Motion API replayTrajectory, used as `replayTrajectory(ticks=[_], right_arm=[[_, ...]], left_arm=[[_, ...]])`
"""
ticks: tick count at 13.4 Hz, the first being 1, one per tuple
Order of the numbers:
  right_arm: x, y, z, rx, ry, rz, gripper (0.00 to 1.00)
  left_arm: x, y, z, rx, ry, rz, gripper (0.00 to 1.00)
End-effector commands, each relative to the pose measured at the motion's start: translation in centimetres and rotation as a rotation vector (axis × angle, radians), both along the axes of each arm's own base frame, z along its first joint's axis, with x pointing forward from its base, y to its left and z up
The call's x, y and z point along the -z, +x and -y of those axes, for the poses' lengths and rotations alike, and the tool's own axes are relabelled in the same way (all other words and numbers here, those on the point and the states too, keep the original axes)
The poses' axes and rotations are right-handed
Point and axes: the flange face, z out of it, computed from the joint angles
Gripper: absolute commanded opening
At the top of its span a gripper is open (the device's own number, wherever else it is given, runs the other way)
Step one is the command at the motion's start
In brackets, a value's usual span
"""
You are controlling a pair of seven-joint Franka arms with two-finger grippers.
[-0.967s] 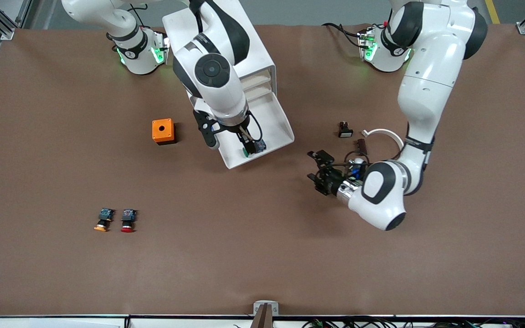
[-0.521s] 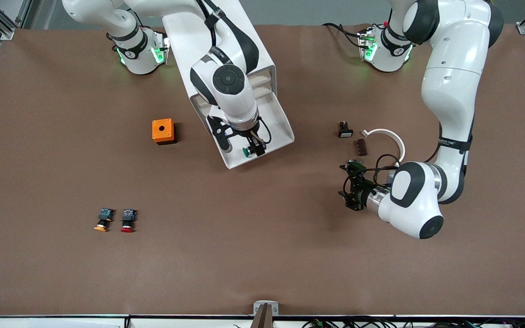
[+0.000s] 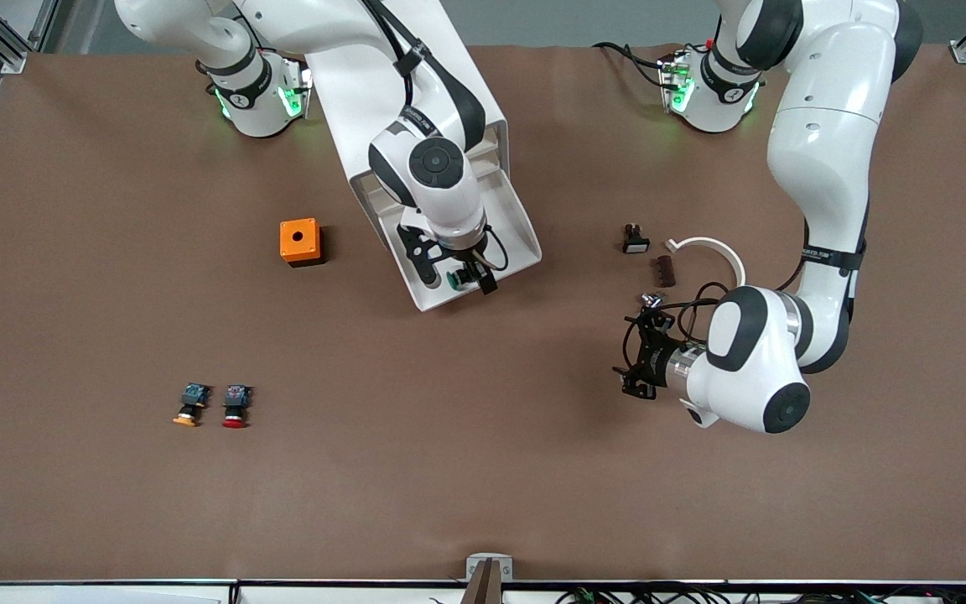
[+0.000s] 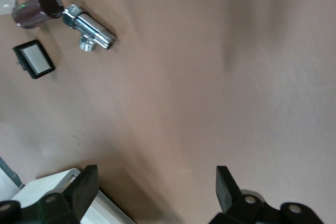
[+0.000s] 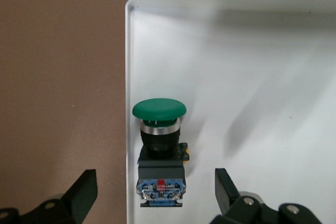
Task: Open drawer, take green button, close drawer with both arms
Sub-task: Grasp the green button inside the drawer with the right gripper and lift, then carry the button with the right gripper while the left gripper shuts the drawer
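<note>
Risk sits at the drawer point(image 3: 483, 226)'s front wall: the button point(image 5: 159, 145) lies against it, so the right gripper point(image 3: 459, 273), spread above and empty, may catch that lip. Left gripper point(image 3: 636, 361), also spread, waits over bare tabletop point(image 3: 483, 470) toward its own end.

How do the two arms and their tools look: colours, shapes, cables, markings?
Both arms are glossy white with rounded links, black joint bands and round black caps. The right arm and left arm each carry a black strap with small white lettering and thin black cables looping near the wrist. The right tool and left tool are black with two fingers. The bases glow green.
</note>
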Motion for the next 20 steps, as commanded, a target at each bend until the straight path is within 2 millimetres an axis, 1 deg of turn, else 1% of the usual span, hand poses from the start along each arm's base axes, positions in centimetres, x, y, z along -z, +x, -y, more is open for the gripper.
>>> replayTrajectory(ticks=[1,2,3,6,7,9,10,11,12,14,16,17,18,19,20], right_arm=[[0.1,-0.6,-0.2,0.009,-0.001,0.021,0.81],[0.2,-0.6,-0.1,0.010,0.006,0.029,0.72],[0.4,-0.8,-0.1,0.009,0.007,0.030,0.63],[0.3,-0.4,0.2,0.007,0.003,0.026,0.36],[0.2,-0.3,0.3,0.007,0.003,0.026,0.27],[-0.4,-0.2,0.3,0.000,0.008,0.031,0.12],[-0.9,0.0,0.5,-0.011,0.009,0.033,0.08],[-1.9,0.6,0.9,-0.050,0.005,0.030,0.05],[-3.0,1.2,1.4,-0.098,-0.005,0.021,0.05],[-4.7,3.4,3.0,-0.215,-0.020,0.006,0.05],[-6.4,6.6,6.1,-0.335,-0.023,0.003,0.05],[-6.6,7.7,7.4,-0.405,-0.021,0.010,0.05],[-6.6,9.1,9.1,-0.480,-0.020,0.021,0.05],[-6.6,10.5,11.1,-0.532,-0.016,0.031,0.05],[-6.7,12.3,13.7,-0.598,-0.013,0.043,0.05]], left_arm=[[-2.4,-0.5,1.6,0.118,-0.035,0.081,0.99],[-2.5,-0.6,2.4,0.153,-0.048,0.104,0.99],[-2.5,-0.6,2.6,0.195,-0.067,0.126,0.99],[-3.1,-0.5,2.5,0.324,-0.132,0.188,1.00],[-4.0,-0.3,2.3,0.347,-0.144,0.212,1.00],[-4.9,0.0,1.8,0.373,-0.158,0.248,1.00],[-5.8,0.3,1.5,0.394,-0.166,0.277,1.00],[-6.0,0.4,1.2,0.428,-0.172,0.297,1.00],[-5.9,0.4,1.0,0.476,-0.166,0.310,1.00],[-5.8,0.4,1.1,0.609,-0.151,0.355,1.00],[-5.5,0.6,1.8,0.699,-0.178,0.415,1.00],[-4.9,0.4,3.2,0.746,-0.196,0.450,1.00],[-4.6,0.0,4.9,0.790,-0.202,0.490,1.00],[-4.3,-0.2,6.4,0.824,-0.195,0.529,1.00],[-4.0,-0.4,7.7,0.855,-0.173,0.559,1.00]])
